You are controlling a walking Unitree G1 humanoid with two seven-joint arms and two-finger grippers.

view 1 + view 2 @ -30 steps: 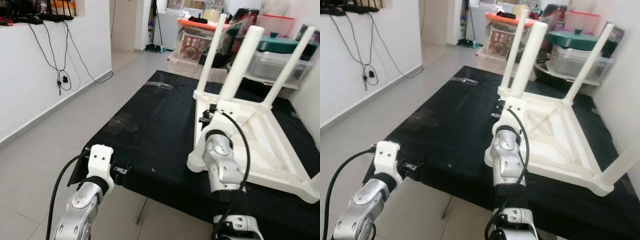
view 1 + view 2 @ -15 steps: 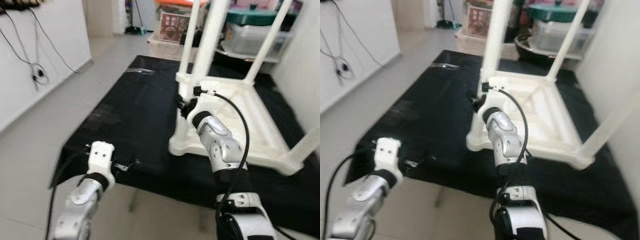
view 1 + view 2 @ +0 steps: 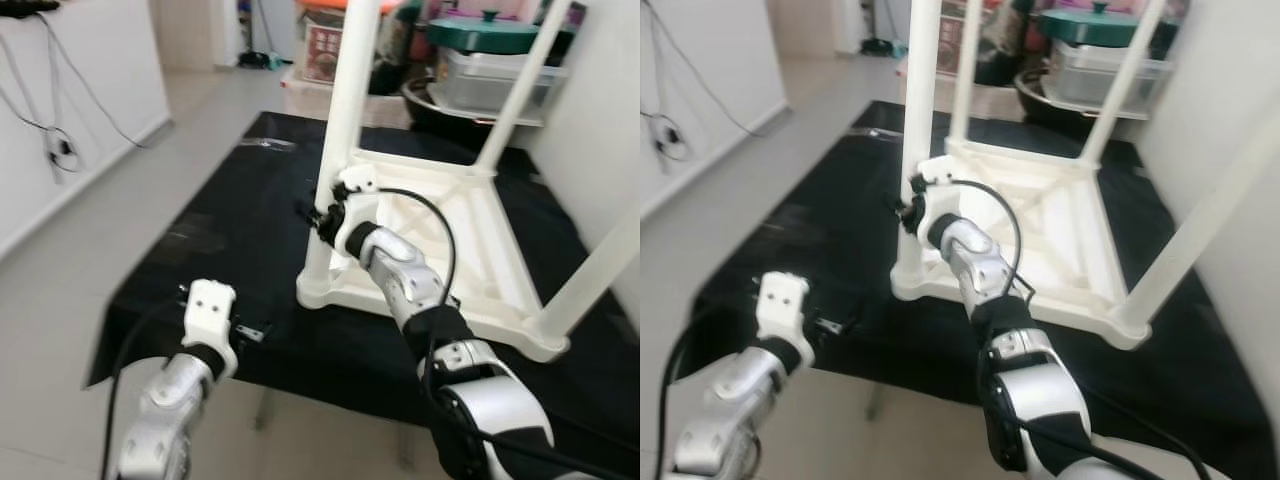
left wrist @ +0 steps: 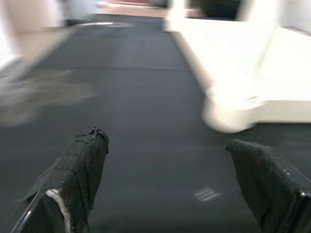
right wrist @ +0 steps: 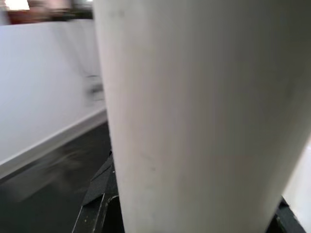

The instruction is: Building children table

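Note:
A white children's table (image 3: 455,235) lies upside down on a black-covered table (image 3: 240,210), its legs pointing up. My right gripper (image 3: 320,214) is at the lower part of the near-left leg (image 3: 345,120). In the right wrist view that leg (image 5: 194,111) stands between the two black fingers (image 5: 97,194), which sit on either side of it. My left gripper (image 4: 172,184) hovers open over the black cover near its front-left edge (image 3: 250,330). It holds nothing, and the white table's near corner (image 4: 233,114) lies ahead of it.
Storage boxes and a green-lidded pot (image 3: 490,25) crowd the floor behind the black table. A white wall (image 3: 605,130) runs close along the right side. On the left there is grey tiled floor (image 3: 70,270) and a wall with hanging cables (image 3: 55,150).
The whole picture has shifted, so the camera moved. My right arm now reaches further to the left, its gripper still at the near-left leg. The left gripper stays by the front edge.

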